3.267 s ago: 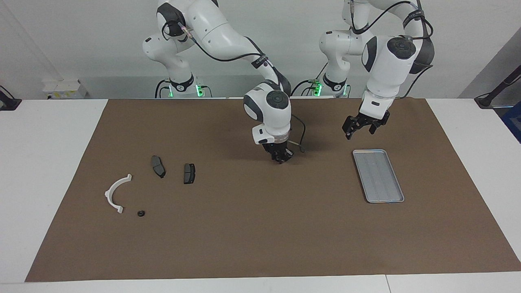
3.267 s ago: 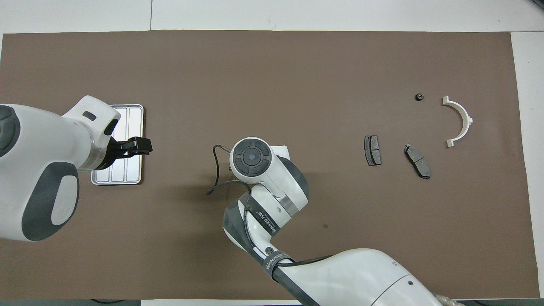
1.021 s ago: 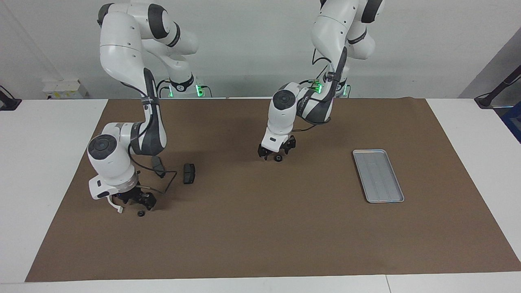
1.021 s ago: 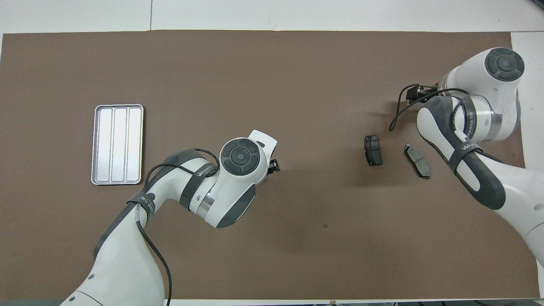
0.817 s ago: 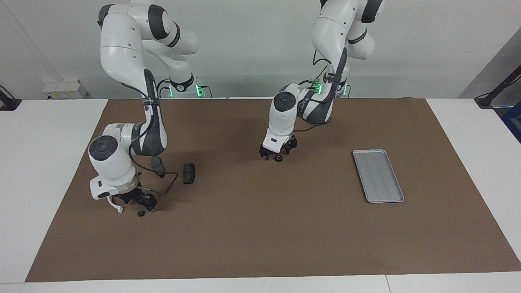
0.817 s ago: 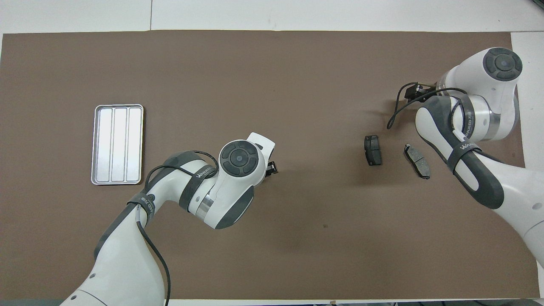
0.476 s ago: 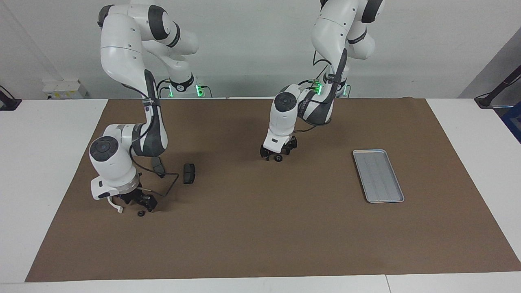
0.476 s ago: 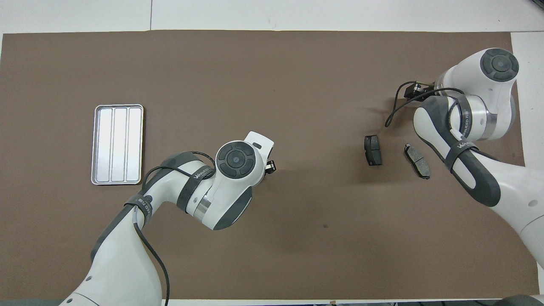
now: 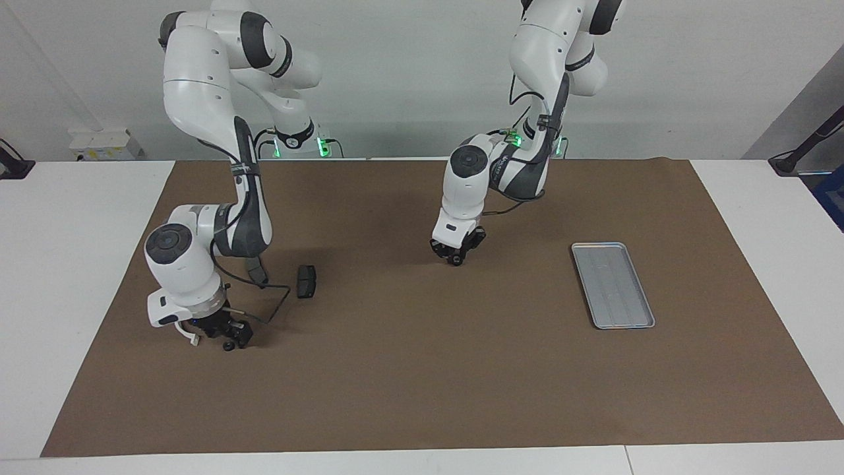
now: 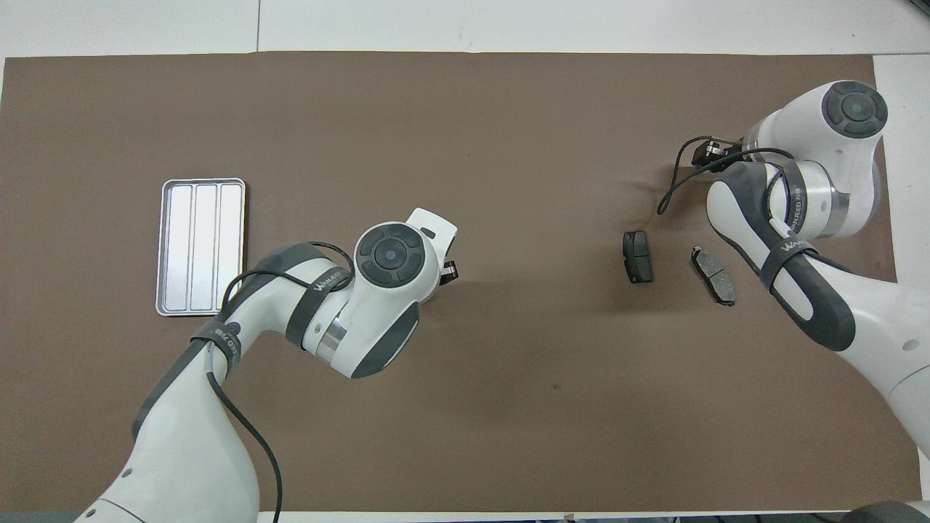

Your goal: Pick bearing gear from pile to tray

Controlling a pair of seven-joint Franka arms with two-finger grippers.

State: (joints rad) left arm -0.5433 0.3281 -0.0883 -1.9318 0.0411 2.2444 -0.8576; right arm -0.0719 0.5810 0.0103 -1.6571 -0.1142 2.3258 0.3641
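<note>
Item 1: left gripper (image 9: 455,255), down at the mat, well apart from the tray (image 9: 613,285) toward the right arm's end. I read it as clamped on a bearing gear (image 9: 453,261), set low for the lift.
Item 2: right gripper (image 9: 227,335), much farther from the tray, over a second gear (image 9: 228,346) near a dark pad (image 9: 306,282). It has not gripped yet.
Item 3: the tray holds no gear yet.
</note>
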